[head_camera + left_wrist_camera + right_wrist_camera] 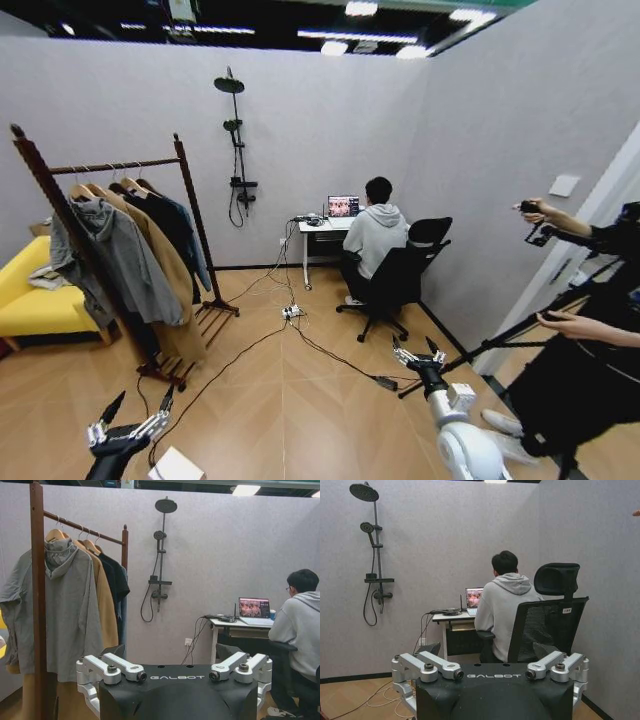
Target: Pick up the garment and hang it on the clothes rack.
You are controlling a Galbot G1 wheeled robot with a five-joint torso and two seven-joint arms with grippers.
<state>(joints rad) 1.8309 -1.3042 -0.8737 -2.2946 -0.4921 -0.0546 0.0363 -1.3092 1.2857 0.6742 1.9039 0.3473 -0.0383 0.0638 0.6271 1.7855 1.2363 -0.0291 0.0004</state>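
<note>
Left gripper point(140, 405) of mine hangs low at my left side with its fingers spread apart and nothing between them; in the left wrist view point(177, 675) the same open fingers point toward the clothes rack. My right gripper point(415, 352) is raised a little over the bare wooden floor point(300, 410) on my right, also spread open and empty, and in its own wrist view point(494, 673) it faces the far grey wall, away from the rack.

The garment point(197, 245) is a dark blue-green piece hanging at the far end of the clothes rack point(115, 165), well apart from both grippers. Most of it is hidden behind its neighbour; from the left wrist it shows as a narrow strip point(123, 615) beside the far post.

Just beside it on the same bar hangs a black jacket point(165, 222) point(112, 585), then a long tan coat point(165, 270) point(104, 610), and nearest to me a grey hoodie point(125, 260) point(65, 610) with one sleeve draped past the near post point(36, 580).

A yellow sofa point(30, 300) sits behind the rack, against the wall. A black cable point(250, 350) trails across the floor. A shower fitting point(235, 140) is mounted on the back wall.
</note>
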